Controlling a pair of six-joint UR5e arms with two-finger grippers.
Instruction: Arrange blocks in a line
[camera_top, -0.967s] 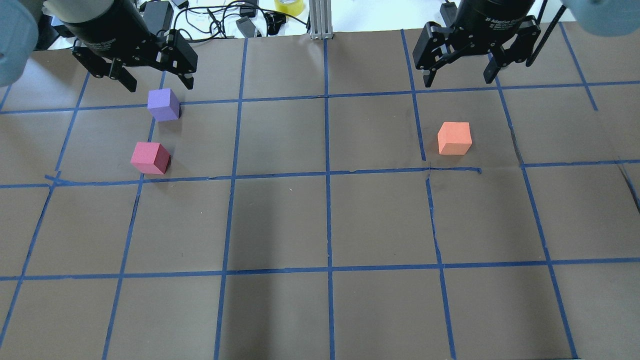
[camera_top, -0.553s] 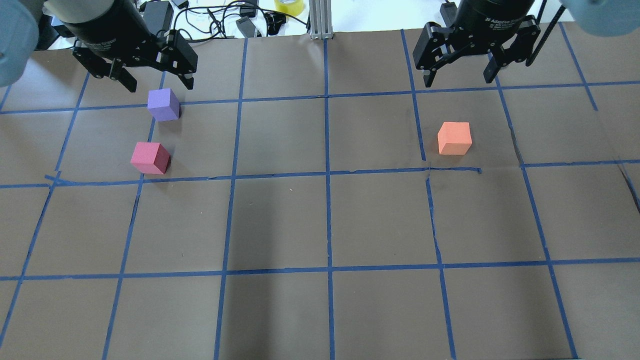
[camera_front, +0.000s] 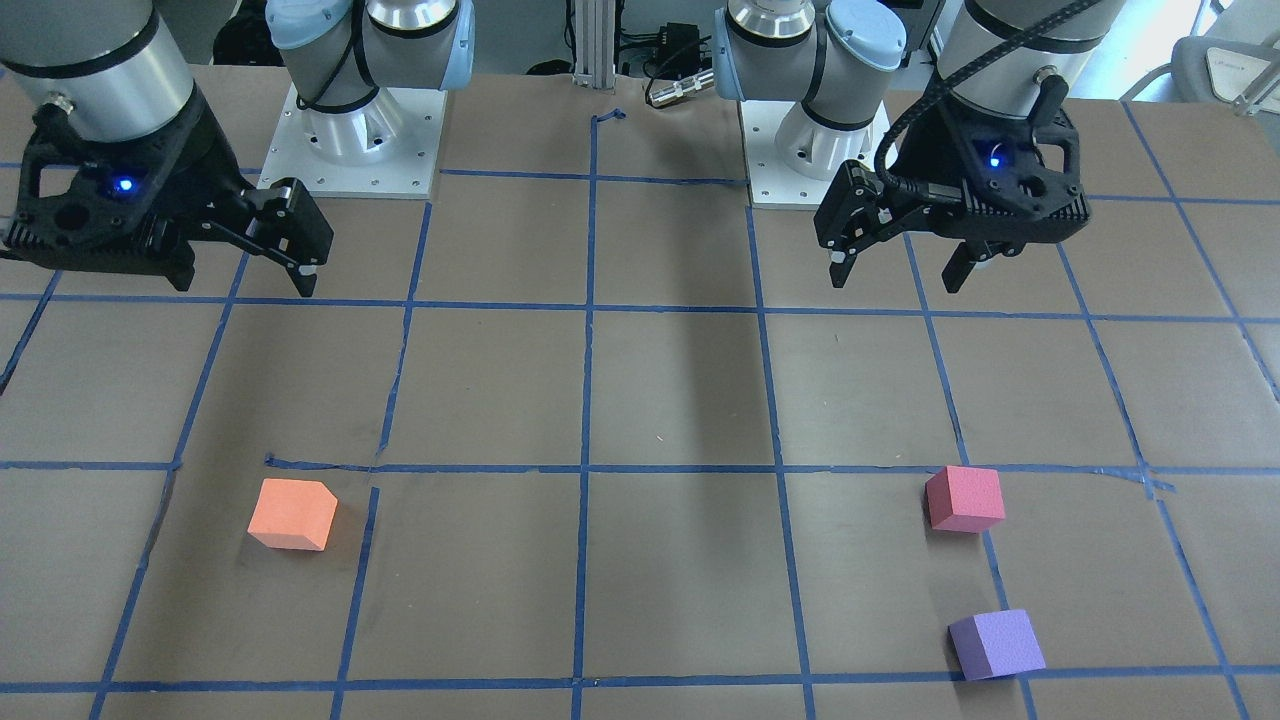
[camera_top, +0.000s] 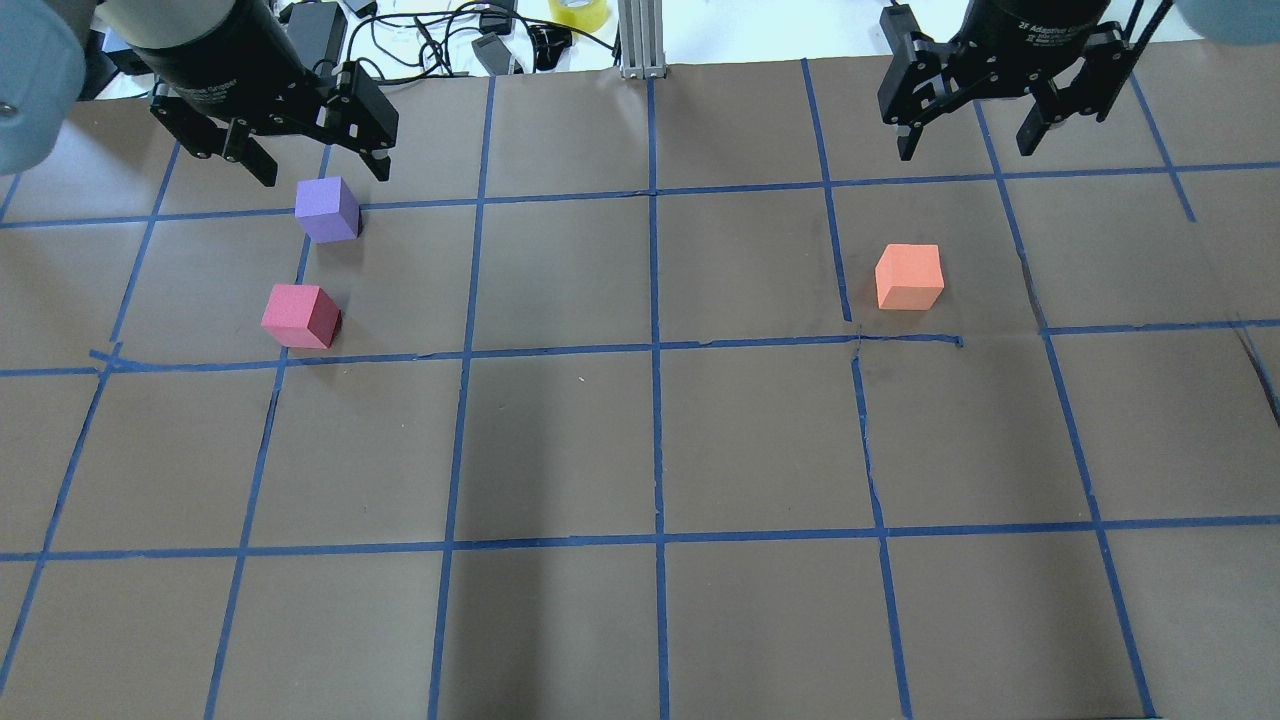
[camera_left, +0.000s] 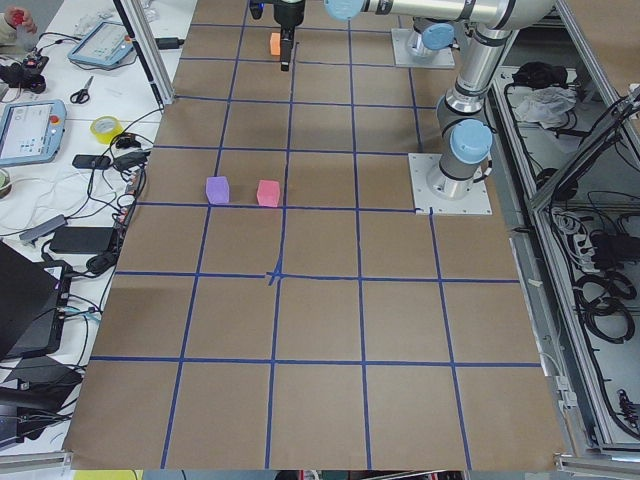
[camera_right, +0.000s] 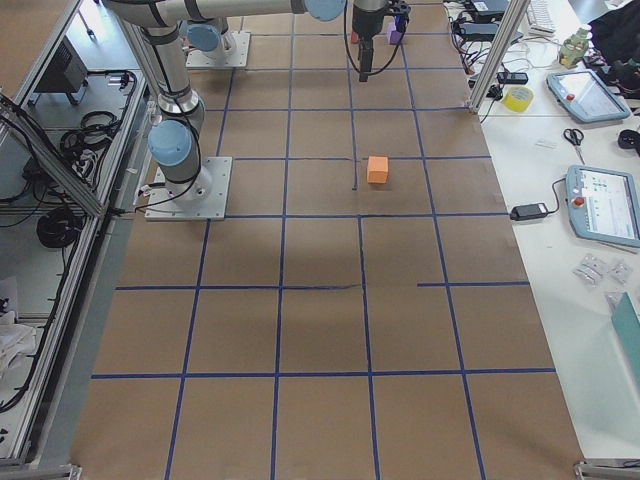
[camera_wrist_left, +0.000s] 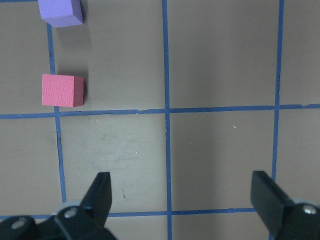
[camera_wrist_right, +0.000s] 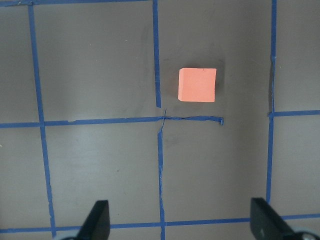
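Observation:
Three blocks rest on the brown table. The purple block (camera_top: 327, 209) and the pinkish-red block (camera_top: 299, 316) sit close together on the left. The orange block (camera_top: 909, 276) sits alone on the right. My left gripper (camera_top: 322, 175) is open and empty, hovering short of the purple block. My right gripper (camera_top: 965, 152) is open and empty, short of and slightly right of the orange block. The left wrist view shows the purple block (camera_wrist_left: 60, 11) and pinkish-red block (camera_wrist_left: 62, 90) ahead of the open fingers. The right wrist view shows the orange block (camera_wrist_right: 197, 85).
Blue tape lines grid the brown paper. Beyond the table's far edge lie cables, a yellow tape roll (camera_top: 578, 12) and an aluminium post (camera_top: 640, 40). The two arm bases (camera_front: 350, 130) stand on the robot's side.
My right gripper has moved to the right and toward the far edge, closer to the orange block. My left gripper and the blocks have barely moved.

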